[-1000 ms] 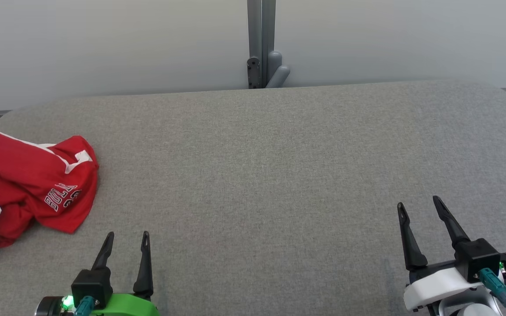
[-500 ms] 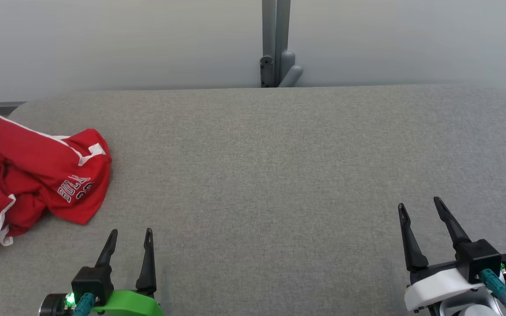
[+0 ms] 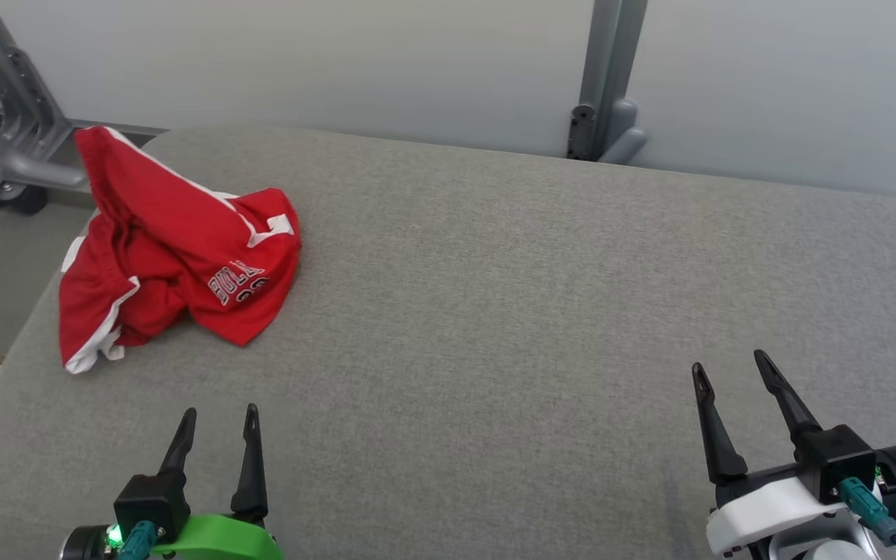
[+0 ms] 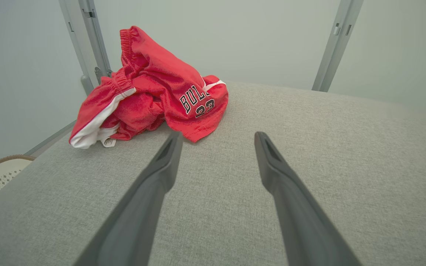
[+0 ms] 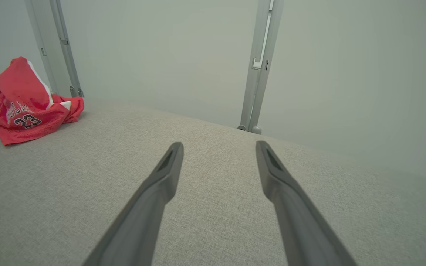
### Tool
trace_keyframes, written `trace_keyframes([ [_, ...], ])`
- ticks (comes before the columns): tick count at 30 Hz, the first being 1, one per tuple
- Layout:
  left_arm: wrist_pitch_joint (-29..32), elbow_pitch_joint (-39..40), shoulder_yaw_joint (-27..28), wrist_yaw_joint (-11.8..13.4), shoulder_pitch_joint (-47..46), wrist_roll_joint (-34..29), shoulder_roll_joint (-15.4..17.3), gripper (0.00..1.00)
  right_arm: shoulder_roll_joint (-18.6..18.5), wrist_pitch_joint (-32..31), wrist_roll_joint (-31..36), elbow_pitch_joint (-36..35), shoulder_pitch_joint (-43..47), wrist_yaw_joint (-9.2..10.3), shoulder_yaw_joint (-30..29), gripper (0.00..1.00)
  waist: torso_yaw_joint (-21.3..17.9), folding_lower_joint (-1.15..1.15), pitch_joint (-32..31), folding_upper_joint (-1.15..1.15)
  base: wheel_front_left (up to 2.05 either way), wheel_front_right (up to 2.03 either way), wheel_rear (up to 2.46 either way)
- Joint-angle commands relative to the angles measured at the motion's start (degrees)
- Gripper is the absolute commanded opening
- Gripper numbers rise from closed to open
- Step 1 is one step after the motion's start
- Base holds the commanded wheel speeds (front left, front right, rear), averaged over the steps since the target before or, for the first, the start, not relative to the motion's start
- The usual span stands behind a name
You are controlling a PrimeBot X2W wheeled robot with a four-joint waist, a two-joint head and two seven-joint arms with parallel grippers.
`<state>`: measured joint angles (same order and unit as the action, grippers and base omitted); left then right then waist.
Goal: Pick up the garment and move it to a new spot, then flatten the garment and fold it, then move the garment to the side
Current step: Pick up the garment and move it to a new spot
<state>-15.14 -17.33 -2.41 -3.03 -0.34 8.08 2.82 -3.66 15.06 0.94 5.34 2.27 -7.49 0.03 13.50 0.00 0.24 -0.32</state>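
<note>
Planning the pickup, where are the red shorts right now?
In the head view the red shorts lie crumpled at the far left corner of the gray table, ahead of the left gripper.

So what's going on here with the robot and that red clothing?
Nothing is being handled yet. The red Bulls shorts lie crumpled near the far left corner of the grey padded table. The left gripper and right gripper are both open and empty, near the front edge, the left one closer to the shorts.
</note>
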Motion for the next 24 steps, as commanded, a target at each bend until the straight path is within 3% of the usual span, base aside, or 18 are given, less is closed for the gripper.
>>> trace_keyframes([
  [1,-0.02,-0.03,0.09,0.14,0.52,0.64,0.14,1.00,-0.18,0.18,-0.22,0.15,-0.08,-0.01,0.09,1.00,4.05,0.00,-0.17,0.32,0.00,0.00,0.00],
  [12,-0.02,0.11,1.83,0.54,2.03,1.45,0.13,1.00,0.04,0.18,-1.40,0.33,-0.83,-0.01,1.87,1.00,8.85,0.00,-0.70,0.32,0.00,0.00,0.00],
  [24,-0.02,0.81,2.63,0.78,-0.11,3.73,0.13,1.00,-0.06,0.18,-2.03,-0.40,-1.29,-0.01,2.94,1.00,7.08,0.00,1.10,0.32,0.00,0.00,0.00],
])
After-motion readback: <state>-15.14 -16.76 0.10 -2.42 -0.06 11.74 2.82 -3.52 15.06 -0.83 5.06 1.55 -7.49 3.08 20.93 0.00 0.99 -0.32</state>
